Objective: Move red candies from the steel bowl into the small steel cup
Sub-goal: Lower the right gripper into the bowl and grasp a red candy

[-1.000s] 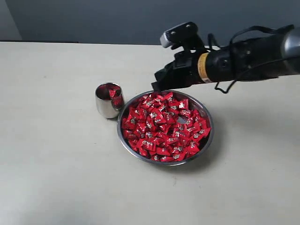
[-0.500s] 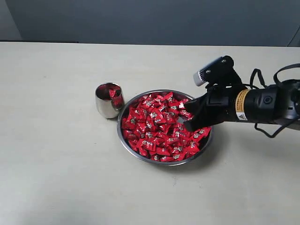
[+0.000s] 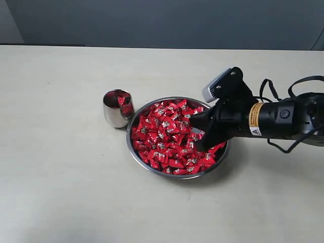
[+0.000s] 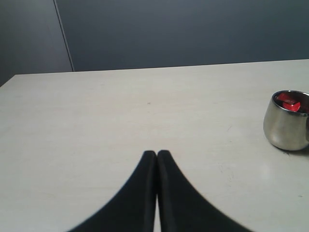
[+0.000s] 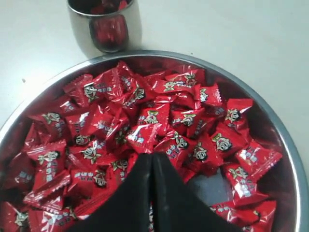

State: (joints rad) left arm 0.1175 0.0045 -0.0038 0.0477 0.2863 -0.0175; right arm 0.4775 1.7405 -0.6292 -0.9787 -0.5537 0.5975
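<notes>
At right of the exterior frame, a black cylindrical arm (image 3: 286,119) carries a yellow label band (image 3: 257,119), a pale grey camera block (image 3: 218,85), looping black cables (image 3: 298,82) and a black tapered gripper (image 5: 152,155).

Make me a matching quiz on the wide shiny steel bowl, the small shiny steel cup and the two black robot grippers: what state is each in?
Things
1. wide shiny steel bowl
2. small shiny steel cup
3. left black gripper
4. right black gripper

States
A. shut, over the bare pale tabletop
B. heaped with red-wrapped candies
C. shut, over the candy heap
D. holds only a few red candies

Pairs: 1-B, 2-D, 3-A, 4-C
</notes>
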